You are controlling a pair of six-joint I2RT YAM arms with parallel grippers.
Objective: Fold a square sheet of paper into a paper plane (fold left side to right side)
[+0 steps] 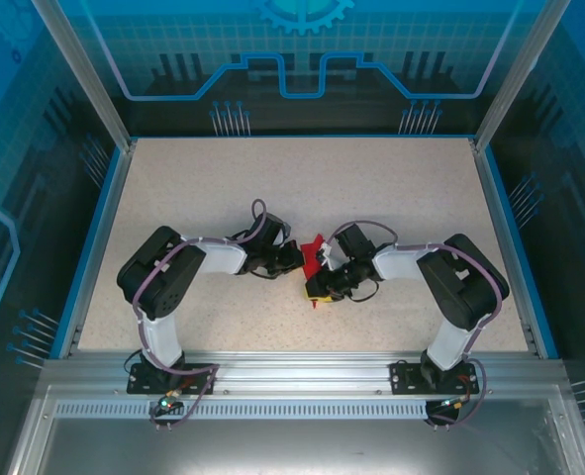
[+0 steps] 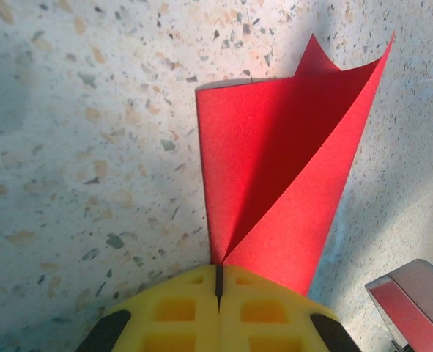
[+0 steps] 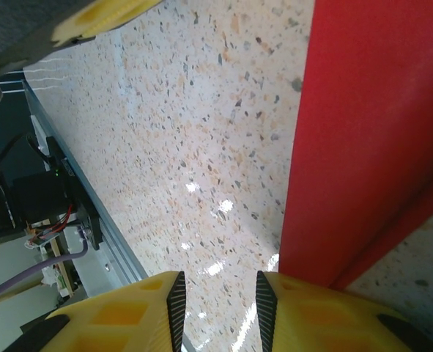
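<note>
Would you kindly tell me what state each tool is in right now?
Left tool: closed on the red paper.
Right tool: open, gripping nothing.

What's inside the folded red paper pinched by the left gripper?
The square sheet of paper opens into an empty red pocket, narrowing to the left gripper, whose fingertips are shut on it. Speckled table lies behind it; the table under the sheet is covered.
</note>
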